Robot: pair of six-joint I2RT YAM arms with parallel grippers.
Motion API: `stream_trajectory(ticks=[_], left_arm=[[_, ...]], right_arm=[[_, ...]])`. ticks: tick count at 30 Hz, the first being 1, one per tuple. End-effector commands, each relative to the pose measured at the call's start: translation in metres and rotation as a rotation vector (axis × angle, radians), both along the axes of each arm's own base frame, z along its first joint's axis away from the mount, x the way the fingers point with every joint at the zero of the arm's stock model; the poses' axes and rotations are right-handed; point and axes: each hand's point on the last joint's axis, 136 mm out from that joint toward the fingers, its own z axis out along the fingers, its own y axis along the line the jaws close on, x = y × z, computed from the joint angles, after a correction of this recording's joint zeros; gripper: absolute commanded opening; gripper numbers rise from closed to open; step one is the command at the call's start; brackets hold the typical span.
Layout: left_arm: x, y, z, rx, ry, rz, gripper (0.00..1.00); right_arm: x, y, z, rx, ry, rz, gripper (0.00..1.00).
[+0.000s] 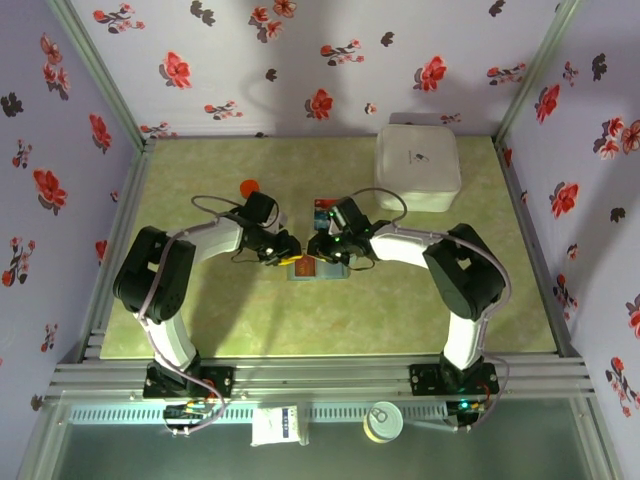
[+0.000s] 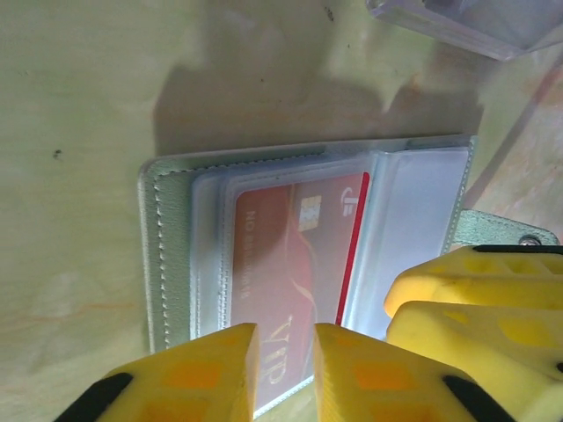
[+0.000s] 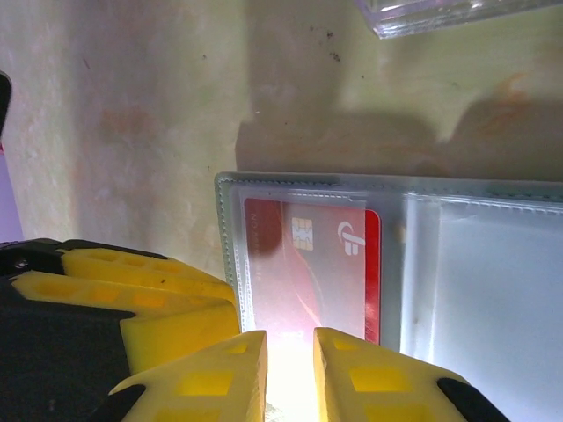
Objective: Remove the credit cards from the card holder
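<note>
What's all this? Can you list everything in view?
card holder: one, greyish, open flat mid-table
red card: one, red, in the holder's clear sleeve
blue card: one, mostly blue, in the clear plastic box behind the holder
clear plastic box: one, transparent, just beyond the holder
white box: one, white, far right of the table
round object: one, orange-red, far side, left of centre
packet: one, white, near ledge
round container: one, pale, near ledge
left gripper: one, yellow fingers, over the holder
right gripper: one, yellow fingers, over the holder

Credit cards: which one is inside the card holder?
The red card, tucked inside the card holder. The blue card lies in the clear plastic box, beyond the holder.
</note>
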Motion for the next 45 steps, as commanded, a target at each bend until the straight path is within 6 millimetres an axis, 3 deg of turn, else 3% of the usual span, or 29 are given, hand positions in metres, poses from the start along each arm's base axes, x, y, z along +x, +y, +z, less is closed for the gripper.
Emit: stream_trajectory(ticks=[1, 4, 11, 23, 29, 35, 45], left_arm=[[-0.002, 0.008, -0.002, 0.025, -0.014, -0.015, 0.17], [-0.001, 0.008, -0.006, 0.025, -0.004, -0.014, 0.09], [-0.005, 0.008, -0.017, 0.025, 0.025, -0.024, 0.0], [-0.012, 0.014, -0.027, 0.046, 0.048, -0.025, 0.0], [-0.008, 0.013, -0.019, 0.039, 0.03, -0.022, 0.0], [-0.004, 0.012, -0.008, 0.029, 0.006, -0.02, 0.04], [-0.006, 0.013, -0.01, 0.037, 0.006, -0.027, 0.0]], right_arm=[[-0.005, 0.004, -0.003, -0.02, 0.017, 0.04, 0.21], [-0.004, 0.004, -0.006, -0.032, 0.02, 0.04, 0.2], [-0.005, 0.001, -0.015, -0.067, 0.04, 0.045, 0.21], [-0.009, -0.007, -0.027, -0.118, 0.061, 0.044, 0.21], [-0.01, -0.017, -0.029, -0.176, 0.051, 0.045, 0.21], [-0.008, -0.017, -0.02, -0.174, 0.029, 0.05, 0.21], [-0.006, -0.008, -0.003, -0.108, 0.005, 0.054, 0.21]])
